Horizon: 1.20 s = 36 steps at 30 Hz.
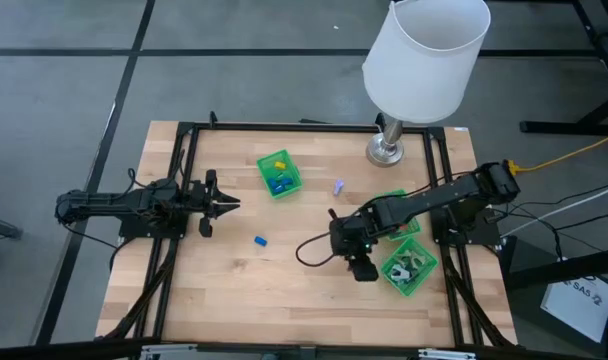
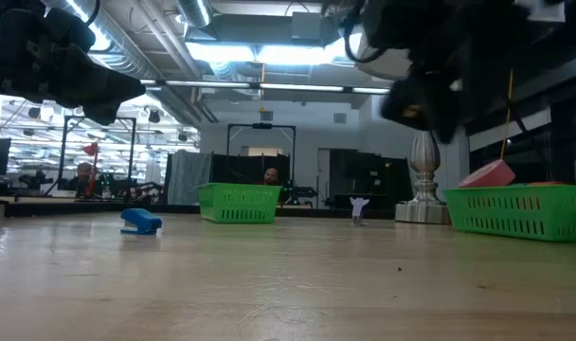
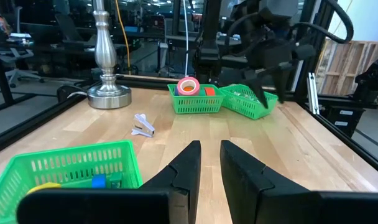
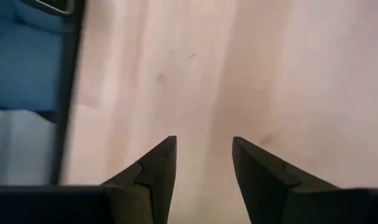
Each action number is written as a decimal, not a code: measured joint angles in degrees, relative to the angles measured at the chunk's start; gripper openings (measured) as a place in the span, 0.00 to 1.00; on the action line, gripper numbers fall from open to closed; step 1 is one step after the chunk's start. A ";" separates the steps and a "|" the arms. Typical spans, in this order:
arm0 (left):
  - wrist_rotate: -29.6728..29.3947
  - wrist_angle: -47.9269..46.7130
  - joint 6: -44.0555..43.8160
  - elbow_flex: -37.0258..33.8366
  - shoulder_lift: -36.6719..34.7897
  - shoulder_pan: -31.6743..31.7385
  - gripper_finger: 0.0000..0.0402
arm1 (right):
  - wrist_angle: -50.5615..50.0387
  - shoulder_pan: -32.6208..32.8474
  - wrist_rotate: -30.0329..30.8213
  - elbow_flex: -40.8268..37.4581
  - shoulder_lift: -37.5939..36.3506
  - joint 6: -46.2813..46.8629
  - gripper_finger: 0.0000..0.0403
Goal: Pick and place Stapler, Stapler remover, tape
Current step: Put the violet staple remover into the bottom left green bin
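Fingers of the right gripper [image 1: 362, 268] stood apart, empty, above bare table [image 1: 284, 290] beside a green basket [image 1: 410, 268]; left gripper [image 1: 224, 204] waited, slightly parted.

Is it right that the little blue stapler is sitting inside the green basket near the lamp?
Not quite. The blue stapler lies on the bare wooden table, apart from the green basket. The high view shows it, and the low view shows it beside the basket, not in it.
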 joint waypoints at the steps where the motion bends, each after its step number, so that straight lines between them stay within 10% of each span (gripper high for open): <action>1: -0.01 -0.02 0.00 -0.01 -0.01 0.01 0.15 | 0.03 -0.50 1.02 0.40 0.49 -2.93 0.40; 18: 0.01 0.00 0.00 0.01 -0.01 -0.01 0.15 | -4.04 -10.56 40.30 -0.70 2.98 -30.79 0.40; 36: -0.01 0.00 0.00 -0.01 0.01 -0.01 0.15 | 15.19 -15.99 49.20 -12.30 2.96 -50.45 0.40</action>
